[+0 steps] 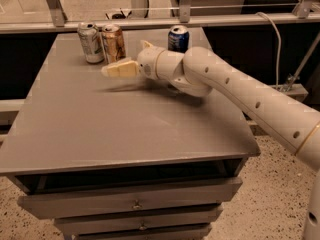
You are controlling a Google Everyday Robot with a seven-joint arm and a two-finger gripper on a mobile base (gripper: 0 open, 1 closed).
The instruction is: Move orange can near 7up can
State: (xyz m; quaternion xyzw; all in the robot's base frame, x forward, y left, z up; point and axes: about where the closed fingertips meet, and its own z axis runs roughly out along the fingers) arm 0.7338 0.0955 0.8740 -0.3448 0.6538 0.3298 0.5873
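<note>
The orange can [113, 43] stands upright at the table's far left, right beside the 7up can [91, 43], almost touching it. My gripper [127, 59] is just in front and to the right of the orange can, apart from it. It is open and holds nothing. One pale finger [120, 69] points left, low over the table top. The arm [235, 89] reaches in from the right.
A dark blue can [178, 38] stands at the far edge, right of the orange can and behind my wrist. The grey table [125, 129] has drawers below its front edge. A metal rail [165, 21] runs behind the table.
</note>
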